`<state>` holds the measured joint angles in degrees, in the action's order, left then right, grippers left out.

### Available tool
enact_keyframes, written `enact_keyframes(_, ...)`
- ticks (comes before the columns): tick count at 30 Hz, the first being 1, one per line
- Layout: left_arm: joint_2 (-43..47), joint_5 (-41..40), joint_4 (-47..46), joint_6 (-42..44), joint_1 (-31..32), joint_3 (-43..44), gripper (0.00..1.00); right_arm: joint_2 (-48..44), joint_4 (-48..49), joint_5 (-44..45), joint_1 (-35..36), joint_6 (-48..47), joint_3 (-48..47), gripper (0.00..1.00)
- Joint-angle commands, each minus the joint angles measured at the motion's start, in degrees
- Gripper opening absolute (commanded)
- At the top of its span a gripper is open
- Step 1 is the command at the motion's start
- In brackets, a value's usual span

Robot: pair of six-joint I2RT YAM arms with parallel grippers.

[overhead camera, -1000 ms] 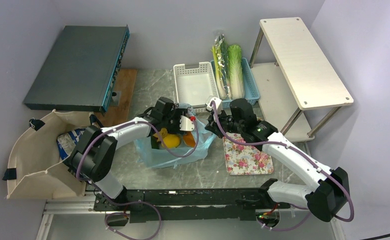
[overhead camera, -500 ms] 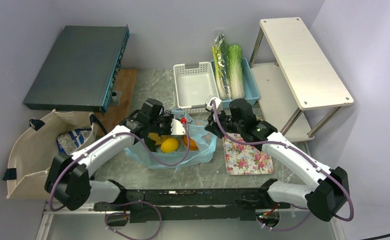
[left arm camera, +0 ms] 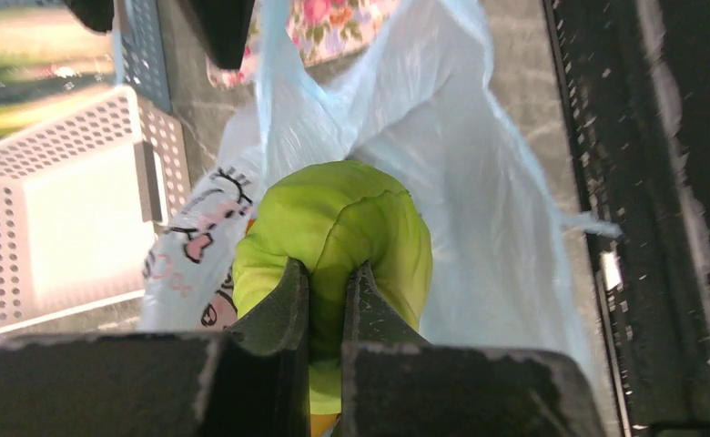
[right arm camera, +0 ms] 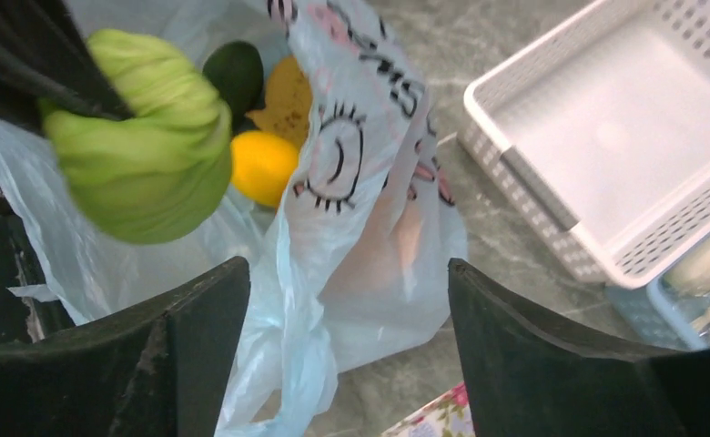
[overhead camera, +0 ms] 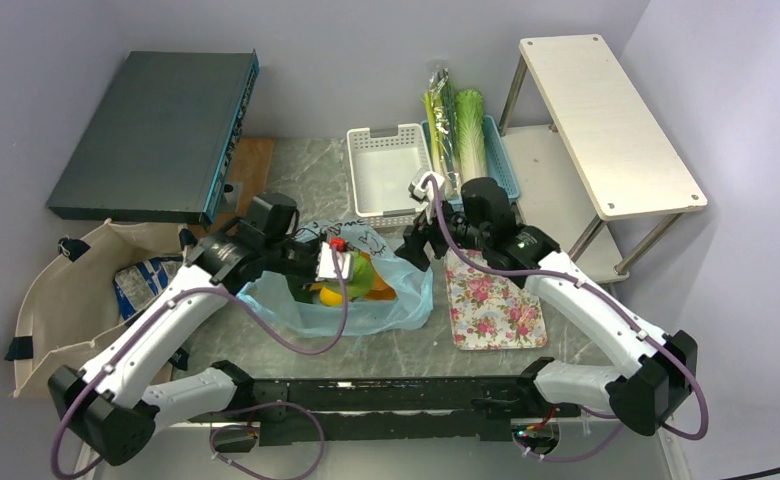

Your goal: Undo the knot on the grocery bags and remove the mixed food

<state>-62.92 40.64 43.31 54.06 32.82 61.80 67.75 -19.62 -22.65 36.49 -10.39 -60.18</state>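
Both arms lean in over the light-blue plastic bag at the middle of the bench: left end effector pinches the round green cabbage above the bag's open mouth, right end effector spread wide, gripping nothing, at the bag's right rim. The avocado sits inside.

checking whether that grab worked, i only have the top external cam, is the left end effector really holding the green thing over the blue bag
observer: yes. The left wrist view shows the left end effector shut on the round green cabbage, pinching a fold of it.
operator: does the right one have the bag
observer: no. The right wrist view shows the right end effector open, jaws wide apart, gripping nothing; the light-blue bag lies under it.
operator: whats inside the bag
observer: the right wrist view shows a dark avocado and a yellow round fruit in its mouth.
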Motion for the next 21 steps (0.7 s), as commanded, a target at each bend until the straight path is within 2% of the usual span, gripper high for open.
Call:
enact_keyframes(1,3.7,7.3,3.9,-7.1,0.0,6.7,0.00,0.0,-0.6,-1.6,-0.1,1.6,-8.3,0.87)
enact_keyframes(5,3.4,8.0,-6.7,-25.2,-5.1,11.8,0.00,0.5,-1.8,-7.0,-0.2,4.9,-17.9,0.97)
enact_keyframes(10,1.5,10.0,-17.9,-37.4,-7.0,15.6,0.00,1.0,-1.5,-17.0,0.1,6.1,-21.9,0.99)
enact_keyframes(15,0.8,13.8,-21.8,-41.5,-7.0,15.4,0.00,0.8,-2.0,-20.0,2.3,0.6,-20.9,1.00)
enact_keyframes(21,0.1,16.2,-24.4,-43.3,-7.0,16.4,0.00,2.6,-7.0,-19.3,6.5,-6.3,-23.0,1.00)
